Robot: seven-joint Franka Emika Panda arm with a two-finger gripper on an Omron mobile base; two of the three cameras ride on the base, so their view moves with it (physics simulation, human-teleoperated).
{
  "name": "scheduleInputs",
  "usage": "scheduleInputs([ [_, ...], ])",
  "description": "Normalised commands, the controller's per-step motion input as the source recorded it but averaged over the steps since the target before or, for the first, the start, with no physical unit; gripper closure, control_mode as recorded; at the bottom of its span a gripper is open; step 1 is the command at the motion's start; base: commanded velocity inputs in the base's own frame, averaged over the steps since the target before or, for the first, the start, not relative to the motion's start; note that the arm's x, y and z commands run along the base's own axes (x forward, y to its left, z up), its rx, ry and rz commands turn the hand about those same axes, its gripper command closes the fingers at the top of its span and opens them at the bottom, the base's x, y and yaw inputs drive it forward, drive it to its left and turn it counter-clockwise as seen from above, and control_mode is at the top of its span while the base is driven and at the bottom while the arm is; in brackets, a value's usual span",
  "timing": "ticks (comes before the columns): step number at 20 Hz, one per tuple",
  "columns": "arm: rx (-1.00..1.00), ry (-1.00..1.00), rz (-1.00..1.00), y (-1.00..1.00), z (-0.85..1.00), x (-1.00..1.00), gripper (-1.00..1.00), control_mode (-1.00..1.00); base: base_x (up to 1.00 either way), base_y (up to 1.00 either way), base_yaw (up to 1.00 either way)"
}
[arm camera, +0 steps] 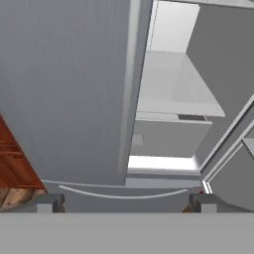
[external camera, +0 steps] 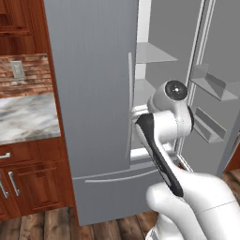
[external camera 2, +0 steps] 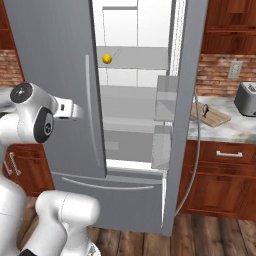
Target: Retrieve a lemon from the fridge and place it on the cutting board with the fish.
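Observation:
The grey fridge (external camera: 93, 93) (external camera 2: 50, 70) (arm camera: 64, 94) has its left door closed and its right door swung open. The small yellow lemon (external camera 2: 106, 58) rests on an upper shelf at the left of the white interior. To the right of the fridge, on the counter, lies the tan cutting board (external camera 2: 214, 116) with the dark fish (external camera 2: 205, 109) on it. My gripper (arm camera: 126, 202) is open and empty, facing the lower fridge in front of the closed left door's edge, well below the lemon. My hand (external camera 2: 67, 110) sits close to that door's handle.
The open right door (external camera: 213, 93) (external camera 2: 189, 90) with its door bins juts out toward me on the right. A toaster (external camera 2: 246, 98) stands beyond the board on the marble counter (external camera 2: 227, 131). Wooden cabinets (external camera: 28, 183) and a second counter (external camera: 26, 117) lie left of the fridge.

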Motion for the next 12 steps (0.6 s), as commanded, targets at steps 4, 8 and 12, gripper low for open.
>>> scheduleInputs([
  [4, 0.09, 0.0, 0.0, -0.09, 0.04, 0.0, -1.0, -1.0, 0.0, 0.0, 0.0],
  [8, 0.07, 0.0, 0.0, -0.01, 0.0, 0.02, -1.0, -1.0, 0.0, 0.0, 0.0],
  [12, 0.06, 0.0, -0.02, -0.03, 0.0, 0.2, -1.0, -1.0, 0.0, 0.0, 0.0],
])
